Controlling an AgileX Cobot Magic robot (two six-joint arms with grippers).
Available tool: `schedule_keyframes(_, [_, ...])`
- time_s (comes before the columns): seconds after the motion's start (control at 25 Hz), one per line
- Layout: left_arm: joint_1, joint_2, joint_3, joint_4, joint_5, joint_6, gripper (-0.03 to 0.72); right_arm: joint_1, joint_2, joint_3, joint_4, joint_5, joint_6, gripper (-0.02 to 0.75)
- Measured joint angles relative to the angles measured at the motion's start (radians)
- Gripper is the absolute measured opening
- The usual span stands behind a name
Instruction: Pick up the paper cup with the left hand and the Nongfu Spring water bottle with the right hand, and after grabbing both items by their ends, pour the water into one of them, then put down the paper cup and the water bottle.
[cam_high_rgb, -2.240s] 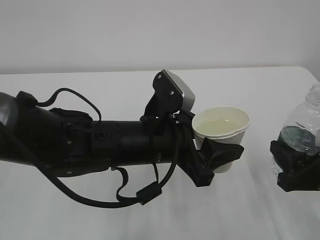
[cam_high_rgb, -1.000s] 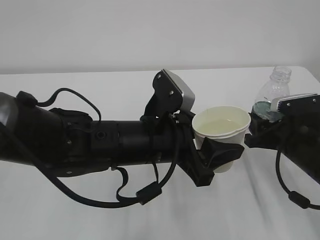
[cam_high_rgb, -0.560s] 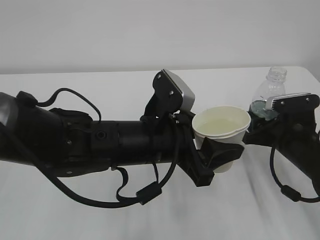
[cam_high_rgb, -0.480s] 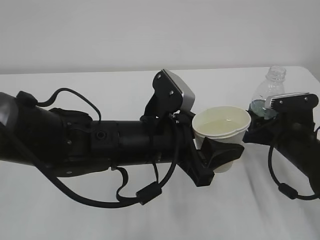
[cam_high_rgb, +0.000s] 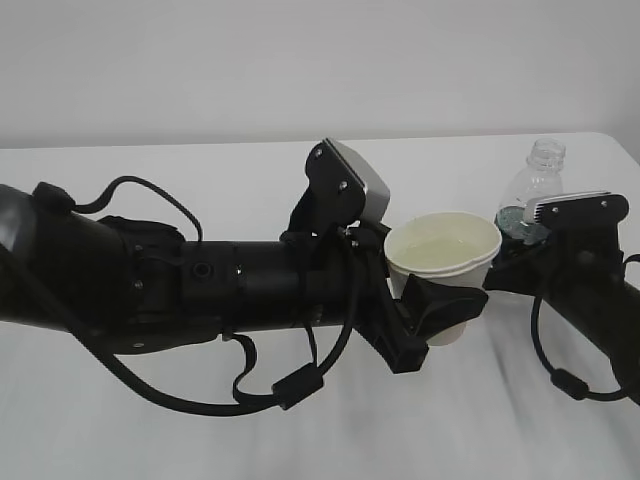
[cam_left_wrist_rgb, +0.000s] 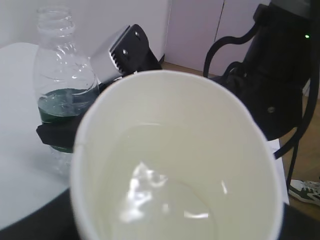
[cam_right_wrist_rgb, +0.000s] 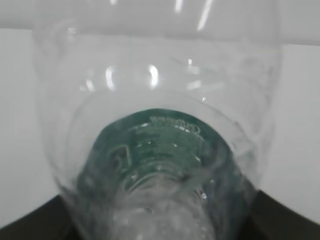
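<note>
2 grippers are in my exterior feed, both loaded. My left hand (cam_high_rgb: 432, 312) is clenched around the lower half of the paper cup (cam_high_rgb: 443, 258), holding it upright above the white table (cam_high_rgb: 200, 430) near the middle of the view. The left wrist feed looks straight down into that cup (cam_left_wrist_rgb: 175, 160), and I can see the water (cam_left_wrist_rgb: 165, 205) pooled in the bottom, clear with a few bright glints on it.

My right hand (cam_high_rgb: 515, 268) grips the Nongfu Spring water bottle (cam_high_rgb: 530, 195) around its green label band, just to the right of the cup and close to its rim. That bottle stands roughly upright with its open neck on top. In the left wrist feed the bottle (cam_left_wrist_rgb: 62, 95) sits behind and left of the cup, the black jaws clamped at the label. On the right wrist feed the bottle (cam_right_wrist_rgb: 155, 125) fills nearly everything, and I cannot tell how much liquid remains inside.
</note>
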Motion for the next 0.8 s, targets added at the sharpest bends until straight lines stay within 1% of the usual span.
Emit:
schedule_keyframes(0.36, [0.000, 0.000, 0.000, 0.000, 0.000, 0.000, 0.452, 0.000, 0.013, -0.001, 0.000, 0.000, 0.001, 0.435])
schedule_keyframes(0.6, [0.000, 0.000, 0.000, 0.000, 0.000, 0.000, 0.452, 0.000, 0.013, -0.001, -0.003, -0.004, 0.001, 0.557])
schedule_keyframes(0.68, [0.000, 0.000, 0.000, 0.000, 0.000, 0.000, 0.452, 0.000, 0.013, -0.001, -0.003, -0.008, 0.001, 0.580])
schedule_keyframes(0.8, [0.000, 0.000, 0.000, 0.000, 0.000, 0.000, 0.452, 0.000, 0.013, -0.001, -0.006, -0.009, 0.001, 0.589])
